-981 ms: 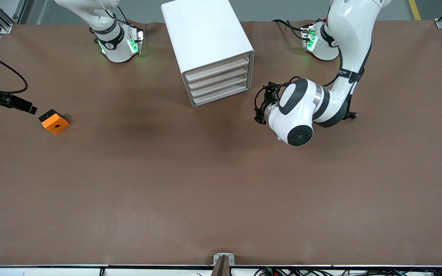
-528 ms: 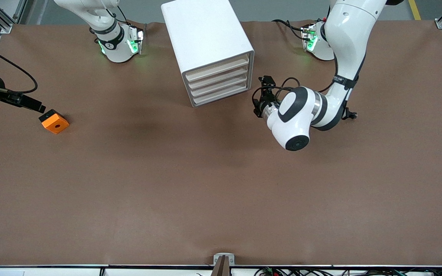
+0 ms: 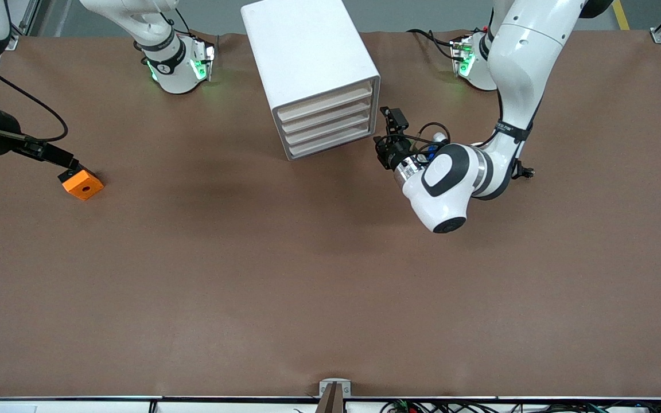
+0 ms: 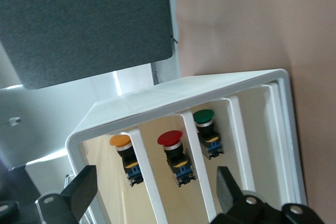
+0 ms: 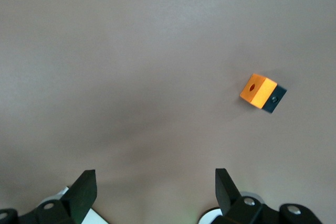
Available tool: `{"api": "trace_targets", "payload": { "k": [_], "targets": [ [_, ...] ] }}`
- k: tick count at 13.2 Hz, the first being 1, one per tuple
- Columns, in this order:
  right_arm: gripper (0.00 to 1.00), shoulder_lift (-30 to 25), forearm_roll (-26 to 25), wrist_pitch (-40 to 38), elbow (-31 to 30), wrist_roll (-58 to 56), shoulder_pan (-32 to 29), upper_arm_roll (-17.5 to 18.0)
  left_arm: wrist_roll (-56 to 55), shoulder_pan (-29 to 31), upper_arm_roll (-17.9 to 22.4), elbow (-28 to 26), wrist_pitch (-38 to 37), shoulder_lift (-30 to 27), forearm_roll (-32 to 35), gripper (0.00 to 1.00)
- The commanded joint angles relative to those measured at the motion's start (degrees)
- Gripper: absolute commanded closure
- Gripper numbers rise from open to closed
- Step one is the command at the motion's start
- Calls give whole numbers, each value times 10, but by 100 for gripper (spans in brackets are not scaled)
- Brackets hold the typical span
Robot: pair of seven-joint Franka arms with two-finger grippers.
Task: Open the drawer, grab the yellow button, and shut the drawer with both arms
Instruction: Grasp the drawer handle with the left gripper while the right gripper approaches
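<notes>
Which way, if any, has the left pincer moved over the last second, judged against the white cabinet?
Yes. The left pincer has moved closer to the white cabinet, toward the fronts of its drawers, with its fingers open in the left wrist view.

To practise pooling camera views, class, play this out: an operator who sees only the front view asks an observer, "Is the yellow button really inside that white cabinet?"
Observer: Yes. The left wrist view looks into the cabinet: the yellow-orange button sits in its own compartment, with a red button and a green button in the compartments alongside.
Operator: Is the left hand ready to grip?
Observer: The left hand is open and faces the cabinet's front.
Operator: And the right hand?
Observer: The right hand is open too. The orange block lies on the table, not between its fingers.
</notes>
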Motion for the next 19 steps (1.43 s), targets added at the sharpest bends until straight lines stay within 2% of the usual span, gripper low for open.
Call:
{"api": "trace_targets", "payload": {
  "k": [1,5,11,17,19],
  "targets": [
    [0,8,-5,-12,17,91,37,-1,-29,-4,-4,14,-16,28,-22,0],
    [0,11,-5,-7,17,207,96,-1,-60,-17,-5,14,-37,49,-50,0],
    [0,14,3,-6,17,241,108,-1,-80,-42,-6,14,-72,48,-51,0],
    [0,20,5,-5,18,300,136,-1,-109,-42,-6,14,-89,47,-51,49],
    [0,28,5,-4,18,336,156,-1,-109,-49,-5,14,-89,48,-51,53]
  ]
}}
